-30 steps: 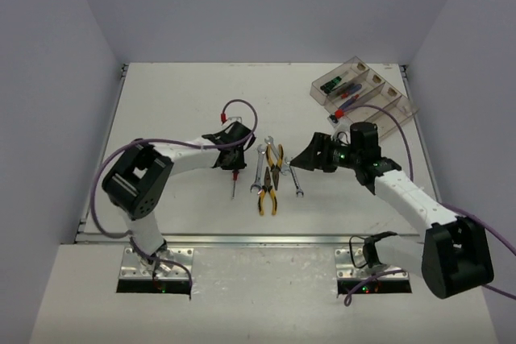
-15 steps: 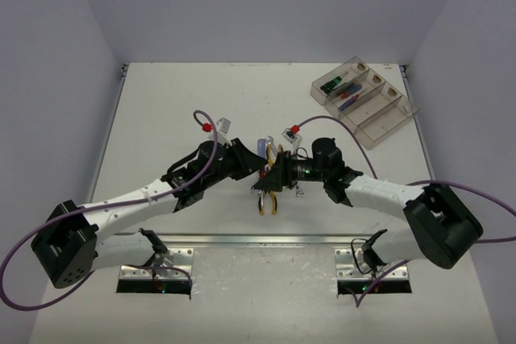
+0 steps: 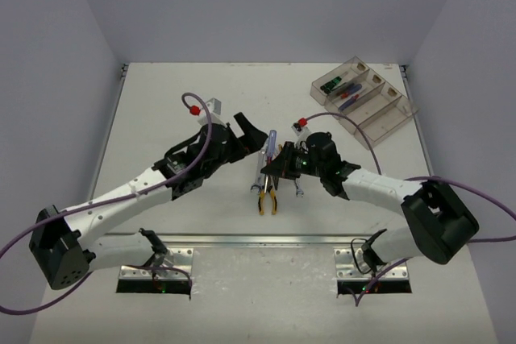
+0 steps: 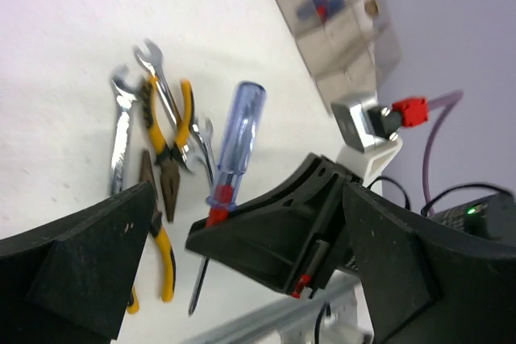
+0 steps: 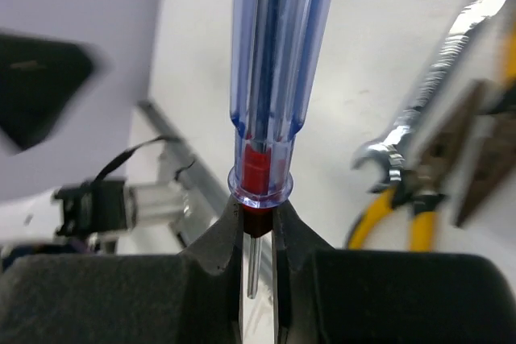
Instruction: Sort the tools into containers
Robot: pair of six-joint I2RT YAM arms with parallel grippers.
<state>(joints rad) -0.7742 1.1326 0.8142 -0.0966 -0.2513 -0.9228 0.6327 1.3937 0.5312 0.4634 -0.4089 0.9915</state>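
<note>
Near the middle of the table (image 3: 169, 102), the right gripper (image 5: 258, 217) pinched the blue-and-red screwdriver (image 5: 278, 54) tight by its red neck, close to the pliers (image 4: 165, 159) and wrenches (image 4: 121, 138). The left gripper (image 3: 251, 134) was just beside it, jaws spread wide. The bins (image 3: 379, 114) sat well apart.

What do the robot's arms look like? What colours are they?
The left arm and right arm are white tubes joined by chunky black joints. The left gripper and right gripper are black, each with two wedge-shaped fingers. Purple cables loop along them, with red plugs. A tiny green light glows.
</note>
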